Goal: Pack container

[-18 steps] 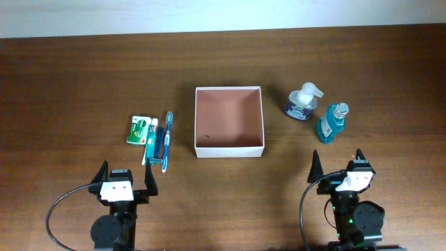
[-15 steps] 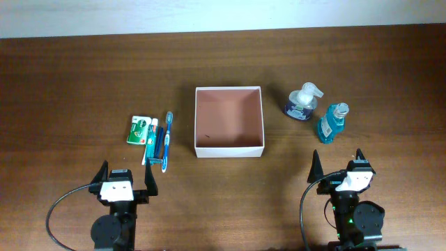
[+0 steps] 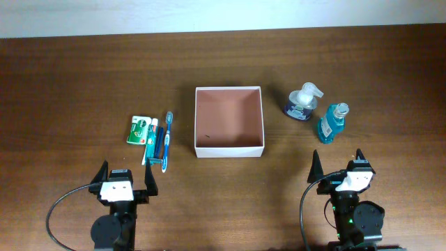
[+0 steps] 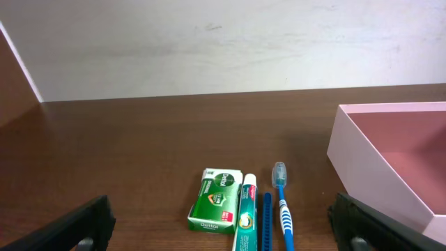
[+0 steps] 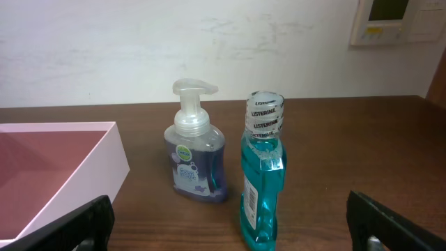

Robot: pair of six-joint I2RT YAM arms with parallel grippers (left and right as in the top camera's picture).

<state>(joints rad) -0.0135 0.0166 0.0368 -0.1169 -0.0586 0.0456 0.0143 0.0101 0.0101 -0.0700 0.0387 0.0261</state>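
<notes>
Overhead, the left gripper (image 3: 127, 173) sits at the near edge of the tabletop (image 3: 70, 84) with its jaws spread wide, released and touching nothing. The right gripper (image 3: 337, 164) sits likewise on the other side, jaws equally wide and grasping nothing. The container (image 3: 229, 149) stands mid-tabletop, farther out than both grippers and well apart from them. To its left, ahead of the left gripper, lie a green soap box (image 3: 139, 130), a toothpaste tube (image 3: 148, 146) and a blue toothbrush (image 3: 167, 136) side by side; the toothbrush is near the container's left wall but apart from it. To its right stand a pump soap bottle (image 3: 302, 103) and a blue mouthwash bottle (image 3: 332, 123), upright, just beside each other. Bare wood runs between the right gripper and the things ahead, and a wide band lies beyond the container up to the far edge.
</notes>
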